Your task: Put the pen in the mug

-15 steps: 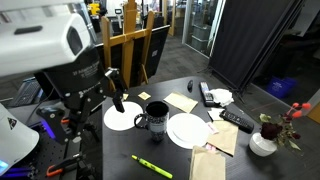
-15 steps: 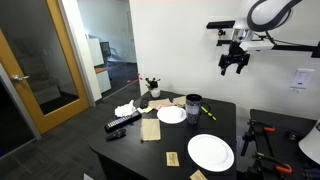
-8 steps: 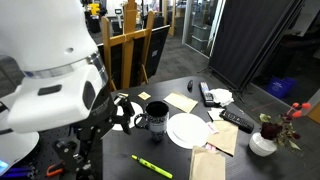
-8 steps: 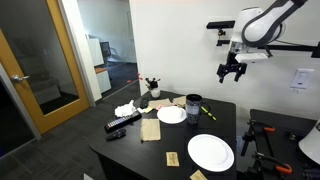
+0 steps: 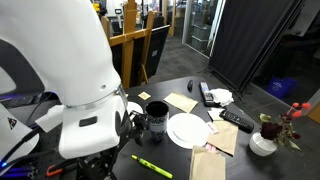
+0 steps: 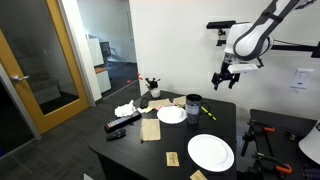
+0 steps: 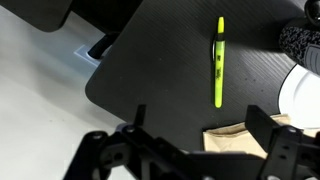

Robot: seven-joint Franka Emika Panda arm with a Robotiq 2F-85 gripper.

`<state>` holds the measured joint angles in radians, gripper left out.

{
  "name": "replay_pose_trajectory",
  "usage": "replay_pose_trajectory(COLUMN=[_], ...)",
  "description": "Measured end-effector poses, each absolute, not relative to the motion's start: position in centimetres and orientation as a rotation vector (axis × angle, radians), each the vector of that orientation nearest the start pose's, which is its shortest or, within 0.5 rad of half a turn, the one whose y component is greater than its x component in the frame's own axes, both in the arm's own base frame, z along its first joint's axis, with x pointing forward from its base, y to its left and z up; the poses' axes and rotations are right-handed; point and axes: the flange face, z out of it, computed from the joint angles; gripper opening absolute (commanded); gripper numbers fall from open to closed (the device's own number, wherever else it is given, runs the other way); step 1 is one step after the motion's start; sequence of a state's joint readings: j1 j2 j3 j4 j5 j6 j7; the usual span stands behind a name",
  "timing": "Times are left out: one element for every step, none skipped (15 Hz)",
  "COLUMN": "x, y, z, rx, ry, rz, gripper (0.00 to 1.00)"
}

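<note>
1. While the tool [image 6: 224, 80] hangs in the air above the black tabletop [image 5: 172, 150], its jaws stand spread wide and hold nothing.
2. In the wrist view the dark fingers [image 7: 137, 125] rise from the bottom of the picture. Bare tabletop and the top of a piece of brown paper [image 7: 235, 140] show between them.
3. The pen [image 5: 152, 166], slim and bright yellow-green, lies flat on the tabletop close to one edge and touches nothing.
4. In the wrist view the pen [image 7: 218, 62] lies ahead of the tool, well clear of both fingers, and points away from the camera.
5. The mug [image 5: 155, 117], dark and upright with its mouth up, stands further in from that edge, toward the middle of the tabletop and apart from the pen.
6. A white plate [image 5: 187, 130] sits just beside the mug. A second white plate [image 6: 210, 152] lies on the mug's other side, nearer a corner of the tabletop.
7. The brown paper lies at the same edge as the pen, a short way along from it.
8. Black remote controls [image 5: 237, 120] lie beyond the first plate, and a small white vase [image 5: 262, 145] of flowers stands near the tabletop's edge past them.
</note>
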<state>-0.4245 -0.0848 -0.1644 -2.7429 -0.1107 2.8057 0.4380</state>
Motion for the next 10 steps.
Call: replay_pose_trajectory(x=[34.9, 35.3, 35.8, 36.3, 36.7, 37.0, 37.4, 37.7, 38.0, 38.2], y=[-22.2, -22.2, -22.1, -22.1, -22.0, -21.9, -21.7, -21.4, -21.2, -21.0], z=[25.7, 25.5, 25.3, 25.2, 25.0, 24.8, 24.4, 24.1, 23.7, 23.3], rx=[-2.840, -2.836, -2.833, -2.831, -2.821, -2.809, -2.795, -2.782, -2.768, -2.757], ry=[1.415, 1.415, 1.412, 1.410, 1.416, 1.427, 1.438, 1.450, 1.461, 1.467], rz=[-0.243, -0.259, -0.277, -0.293, -0.306, -0.310, -0.301, -0.291, -0.278, -0.265], gripper=[1.00, 1.00, 1.00, 1.00, 1.00, 1.00, 1.00, 1.00, 1.00, 1.00])
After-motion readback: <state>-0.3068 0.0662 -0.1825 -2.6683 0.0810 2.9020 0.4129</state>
